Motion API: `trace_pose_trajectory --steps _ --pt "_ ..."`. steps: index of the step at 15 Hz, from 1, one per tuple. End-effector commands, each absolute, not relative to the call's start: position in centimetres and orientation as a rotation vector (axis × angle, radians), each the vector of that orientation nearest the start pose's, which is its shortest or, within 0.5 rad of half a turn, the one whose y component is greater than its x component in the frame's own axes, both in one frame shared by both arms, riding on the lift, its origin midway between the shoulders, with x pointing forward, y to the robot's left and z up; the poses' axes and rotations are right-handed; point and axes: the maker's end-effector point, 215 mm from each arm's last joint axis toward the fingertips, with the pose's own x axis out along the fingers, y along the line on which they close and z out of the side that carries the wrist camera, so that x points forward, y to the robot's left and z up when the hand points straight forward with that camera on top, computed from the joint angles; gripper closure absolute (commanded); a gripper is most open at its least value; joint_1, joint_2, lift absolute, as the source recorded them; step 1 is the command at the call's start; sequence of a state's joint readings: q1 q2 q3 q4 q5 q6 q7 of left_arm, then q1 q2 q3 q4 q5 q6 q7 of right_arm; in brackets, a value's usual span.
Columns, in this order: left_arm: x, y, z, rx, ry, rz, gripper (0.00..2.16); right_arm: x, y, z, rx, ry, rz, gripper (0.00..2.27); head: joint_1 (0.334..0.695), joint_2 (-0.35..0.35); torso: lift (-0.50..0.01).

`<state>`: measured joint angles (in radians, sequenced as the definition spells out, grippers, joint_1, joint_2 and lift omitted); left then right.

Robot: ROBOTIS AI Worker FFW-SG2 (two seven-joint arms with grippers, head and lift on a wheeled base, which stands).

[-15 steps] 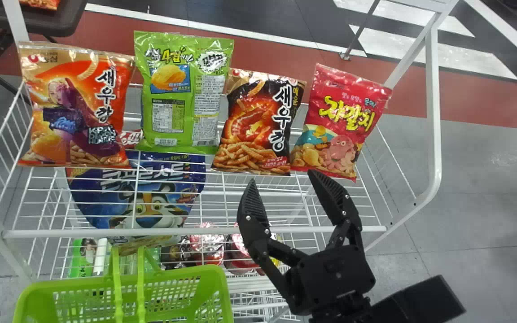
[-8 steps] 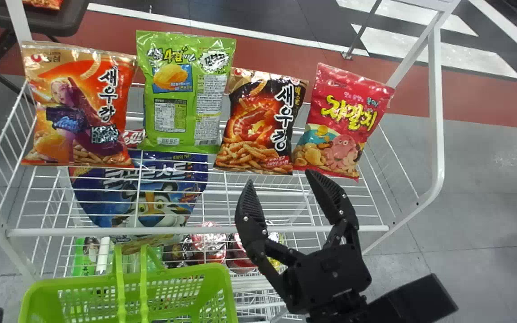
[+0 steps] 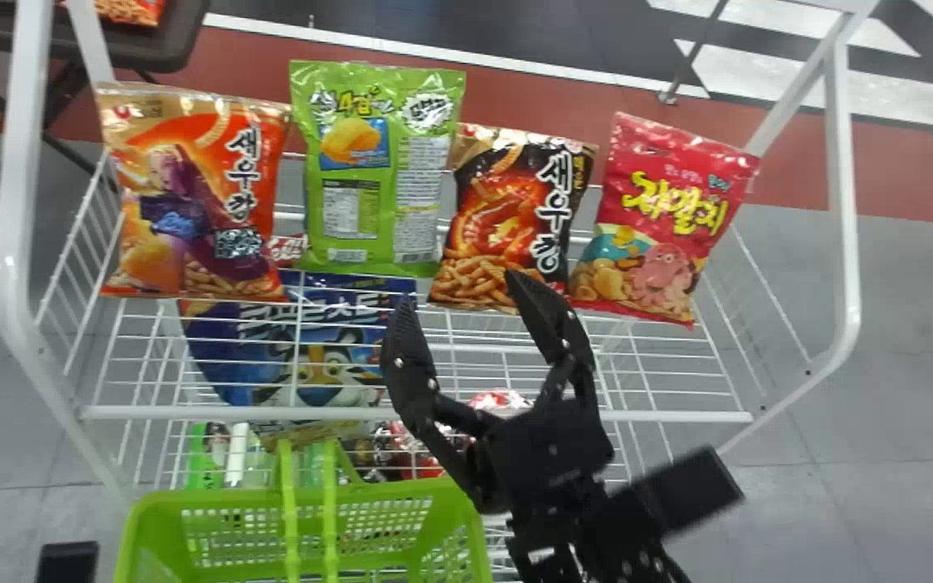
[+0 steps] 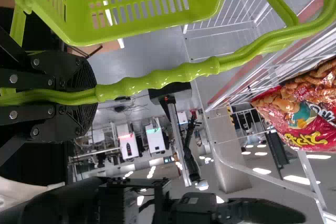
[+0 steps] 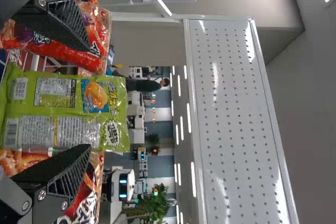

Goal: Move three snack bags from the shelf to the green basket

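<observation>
Right gripper (image 3: 458, 290), the pair of flat black ridged fingers on the robot's right arm, is spread wide with nothing in it. My guess is it's lining up on the tall green plastic snack bag (image 3: 377, 170), second from the robot's left in the row on the white wire shelf (image 3: 215, 413). From the head view that bag is ahead of the fingertips and a bit to the left, and it stands with its long axis up and down. The right wrist view sells it for me: one finger toward each long side, so closing should pinch across the width. The right arm is the handy one anyway, since the left gripper (image 4: 96, 94) is clamped on the handle (image 4: 173, 75) of the green plastic basket (image 3: 385, 490), below and in front of the shelf. What'd worry me is the neighbours: an orange shiny bag (image 3: 215, 202) on the left and a black-and-orange one (image 3: 507, 219) on the right, both super close, with a pinkish-red bag (image 3: 661, 219) at the far right end. I'd shift a touch left before going in, or that right-hand finger might snag the black-and-orange one.
</observation>
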<state>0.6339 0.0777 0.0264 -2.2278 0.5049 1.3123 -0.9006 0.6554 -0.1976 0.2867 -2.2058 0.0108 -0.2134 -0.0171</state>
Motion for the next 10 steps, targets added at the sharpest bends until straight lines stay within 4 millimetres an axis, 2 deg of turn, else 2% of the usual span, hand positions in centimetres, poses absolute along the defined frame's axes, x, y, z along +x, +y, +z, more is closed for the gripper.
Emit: trace_pose_trajectory --steps 1,4,8,10 --pt "16.0 0.2 -42.3 -0.911 1.056 -1.073 2.11 40.0 -5.8 -28.6 0.005 -0.047 0.372 0.18 0.695 -0.211 -0.049" --pt "15.8 0.1 -42.4 -0.913 1.062 -1.075 2.11 43.2 -2.3 -30.2 -0.033 0.035 0.403 0.18 0.695 -0.116 -0.049" --pt "15.7 0.1 -42.5 -0.919 1.063 -1.078 2.11 46.3 1.9 -31.1 -0.053 0.077 0.445 0.18 0.695 -0.028 -0.049" --pt "15.7 0.1 -42.5 -0.920 1.062 -1.078 2.11 47.3 4.4 -31.4 -0.062 0.080 0.482 0.18 0.695 0.027 -0.049"
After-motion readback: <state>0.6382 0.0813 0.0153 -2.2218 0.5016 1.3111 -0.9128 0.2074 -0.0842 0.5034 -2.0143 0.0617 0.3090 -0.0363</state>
